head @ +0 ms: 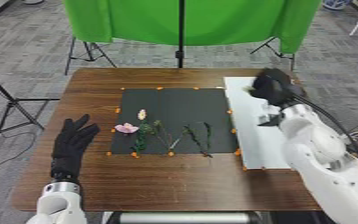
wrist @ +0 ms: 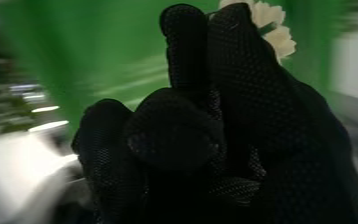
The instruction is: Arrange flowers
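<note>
While the robot's left hand waits near the left edge of the brown wooden table, fingers straight and a little spread, the cut stems lie on the dark grey square mat. Soft pink flower at the mat's left edge; pale, slender bloom just beside it, toward the far side. Dark green leafy sprig further right, its lower end toward the mat's near edge.

Right hand over the far end of the long white board, near the table's far right corner. Fingers appear closed on a creamy white-petalled flower. Step in hand, as I judge it: placing that flower. Best done with a light pinch on the stem, petals kept clear of the glove, a slow lowering, and release only once the stem is supported. Petals sit just beside the fingertips, partly behind them; exact grip point on the stem hidden.
</note>
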{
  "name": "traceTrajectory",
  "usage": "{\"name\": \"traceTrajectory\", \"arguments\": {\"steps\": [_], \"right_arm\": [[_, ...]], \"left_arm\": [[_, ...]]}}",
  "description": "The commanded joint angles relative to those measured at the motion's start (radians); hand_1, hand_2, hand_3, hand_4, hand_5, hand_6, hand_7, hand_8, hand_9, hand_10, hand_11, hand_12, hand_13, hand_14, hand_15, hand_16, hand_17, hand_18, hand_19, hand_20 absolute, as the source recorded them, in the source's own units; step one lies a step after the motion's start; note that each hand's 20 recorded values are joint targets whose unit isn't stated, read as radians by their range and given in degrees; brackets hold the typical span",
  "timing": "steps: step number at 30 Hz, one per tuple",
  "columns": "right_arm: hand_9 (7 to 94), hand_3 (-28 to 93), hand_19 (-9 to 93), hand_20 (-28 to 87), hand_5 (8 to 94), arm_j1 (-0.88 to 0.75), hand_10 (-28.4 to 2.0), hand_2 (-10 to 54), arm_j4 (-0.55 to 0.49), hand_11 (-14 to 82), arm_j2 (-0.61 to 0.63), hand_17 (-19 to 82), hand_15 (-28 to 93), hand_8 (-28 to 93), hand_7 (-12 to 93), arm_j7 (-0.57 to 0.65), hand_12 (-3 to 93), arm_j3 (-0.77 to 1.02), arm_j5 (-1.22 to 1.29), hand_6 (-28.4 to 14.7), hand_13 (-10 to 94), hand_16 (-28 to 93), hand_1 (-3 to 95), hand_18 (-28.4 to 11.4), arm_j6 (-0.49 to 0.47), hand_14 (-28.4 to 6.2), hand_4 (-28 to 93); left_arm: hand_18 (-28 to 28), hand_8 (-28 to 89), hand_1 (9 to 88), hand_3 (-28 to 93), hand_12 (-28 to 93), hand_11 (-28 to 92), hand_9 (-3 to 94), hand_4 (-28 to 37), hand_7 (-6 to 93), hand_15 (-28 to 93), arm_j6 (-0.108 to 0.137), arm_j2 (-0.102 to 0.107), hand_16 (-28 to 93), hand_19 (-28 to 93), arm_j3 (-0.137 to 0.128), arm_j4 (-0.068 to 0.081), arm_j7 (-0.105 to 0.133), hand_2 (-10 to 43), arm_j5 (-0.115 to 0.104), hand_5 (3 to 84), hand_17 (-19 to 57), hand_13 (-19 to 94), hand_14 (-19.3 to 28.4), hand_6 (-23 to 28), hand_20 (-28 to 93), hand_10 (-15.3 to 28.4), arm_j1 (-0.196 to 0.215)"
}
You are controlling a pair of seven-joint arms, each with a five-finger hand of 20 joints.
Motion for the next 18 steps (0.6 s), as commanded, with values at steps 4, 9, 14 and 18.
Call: {"name": "traceTrajectory", "arguments": {"steps": [4,9,14,18], "right_arm": [[91.0,54,93,59,81.4,0.318,-8.0,-9.5,0.063,6.7,-0.152,67,63,12,19,-0.199,38.9,-0.368,-0.03,0.6,90,35,64.5,-9.2,-0.075,-0.8,-16],[90.5,54,93,60,80.5,0.356,-8.4,-9.5,0.12,6.6,-0.2,67,64,11,19,-0.28,38.9,-0.46,-0.098,1.0,90,35,63.7,-9.2,-0.115,-0.7,-16],[89.8,55,93,61,80.0,0.377,-9.2,-9.5,0.168,6.1,-0.239,67,65,11,20,-0.286,38.4,-0.508,-0.128,1.1,89,35,63.0,-9.1,-0.14,-0.7,-16],[89.3,55,93,61,79.7,0.393,-10.2,-9.5,0.218,6.1,-0.284,67,65,10,20,-0.296,38.3,-0.528,-0.167,0.9,89,35,63.1,-8.9,-0.127,-0.6,-16]], "left_arm": [[12.5,-8,19.9,58,12,19,49.0,-28.3,10.5,15,-0.004,-0.001,2,15,0.008,0.005,-0.011,18.1,0.0,44.3,9.4,39,15.4,3.9,26,13.7,0.002],[12.5,-8,19.4,58,12,19,49.2,-28.3,10.6,15,-0.006,0.001,3,15,0.013,0.016,-0.019,17.8,0.001,44.5,9.3,39,15.5,3.9,26,13.8,-0.016],[12.5,-7,19.1,58,12,19,49.2,-28.3,10.9,16,-0.01,0.005,3,15,0.01,0.011,-0.013,17.5,0.0,44.6,9.2,39,15.4,3.9,26,13.8,-0.006],[12.5,-7,19.3,58,13,19,49.4,-28.3,11.2,16,-0.011,0.005,3,15,0.012,0.011,-0.01,17.3,-0.001,44.9,9.2,39,15.4,3.9,26,14.0,-0.005]]}}
